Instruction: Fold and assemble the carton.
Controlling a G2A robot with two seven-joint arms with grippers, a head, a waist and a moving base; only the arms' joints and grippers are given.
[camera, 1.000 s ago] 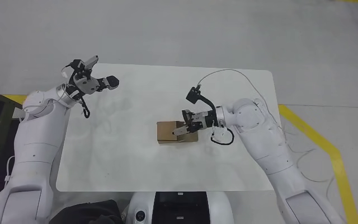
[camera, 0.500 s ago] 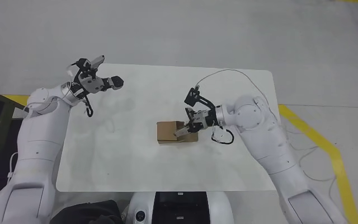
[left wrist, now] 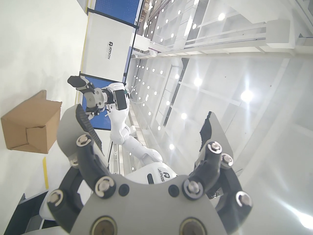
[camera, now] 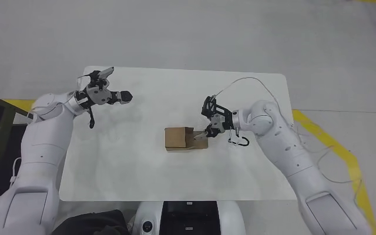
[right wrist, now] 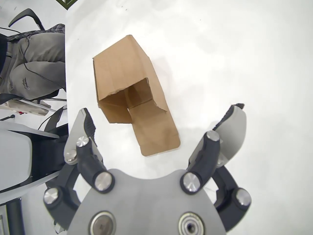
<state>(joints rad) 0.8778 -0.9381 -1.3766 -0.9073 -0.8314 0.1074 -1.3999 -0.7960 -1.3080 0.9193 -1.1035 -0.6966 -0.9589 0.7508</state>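
The brown carton (camera: 178, 138) lies on its side near the middle of the white table (camera: 141, 170). Its open end faces my right gripper, and one flap (camera: 200, 143) lies flat on the table. In the right wrist view the carton (right wrist: 122, 74) shows its hollow inside, with the flap (right wrist: 156, 135) spread out in front. My right gripper (camera: 207, 122) (right wrist: 161, 111) stands open just off the open end, holding nothing. My left gripper (camera: 116, 84) (left wrist: 144, 123) hangs open over the table's far left part, well away from the carton (left wrist: 31, 125).
A thin cable (camera: 247, 79) loops over the table's far right part, behind the right arm. A small hook (camera: 239, 141) hangs by the right wrist. Beyond the table edge stands a chair with clothing (right wrist: 31, 74). Yellow tape (camera: 346, 158) marks the floor.
My right gripper has drawn back from the carton's open end and turned, no longer touching the flap. My left gripper has shifted a little toward the table's middle.
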